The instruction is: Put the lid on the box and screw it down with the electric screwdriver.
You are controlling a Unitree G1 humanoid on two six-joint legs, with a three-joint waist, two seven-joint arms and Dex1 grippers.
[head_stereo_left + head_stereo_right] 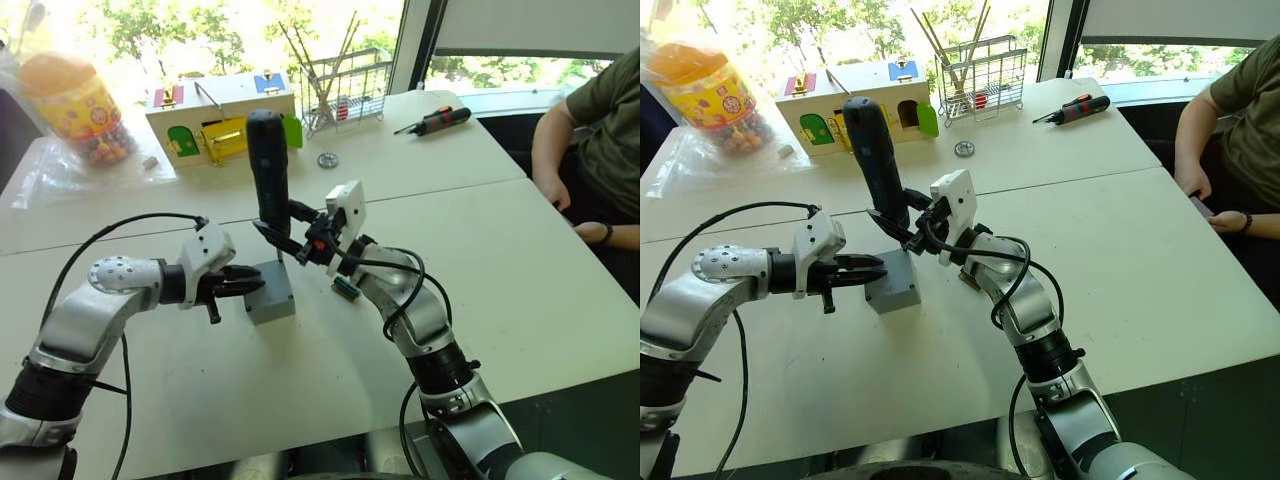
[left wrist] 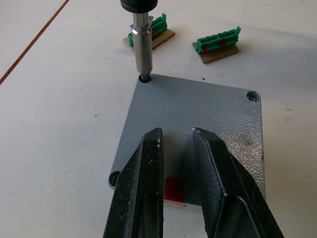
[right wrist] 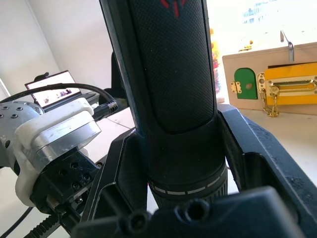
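The box (image 1: 271,292) sits on the white tabletop (image 1: 520,280), and everything else is placed from it here. The lid (image 2: 198,119) lies flat on top of the box, its corner screw holes showing. The electric screwdriver (image 1: 269,175) stands nearly upright over the box's far corner, its thin metal bit set down into one corner hole of the lid. The right claw (image 1: 290,232) is clamped around the lower part of the screwdriver's black body, just above the box on its right side. The left claw (image 1: 240,286) reaches in from the box's left, its two black fingers (image 2: 143,183) held narrow with a small gap between them, resting over the near edge of the lid; whether they press on it cannot be told.

Just beyond the box, on its right, lie two small green terminal strips (image 2: 218,42). Well behind the box stand a white toy house (image 1: 222,120), a wire rack (image 1: 345,90) and a candy jar (image 1: 75,105). An orange-and-black hand screwdriver (image 1: 435,121) lies far off to the right rear, near a seated person (image 1: 600,130).
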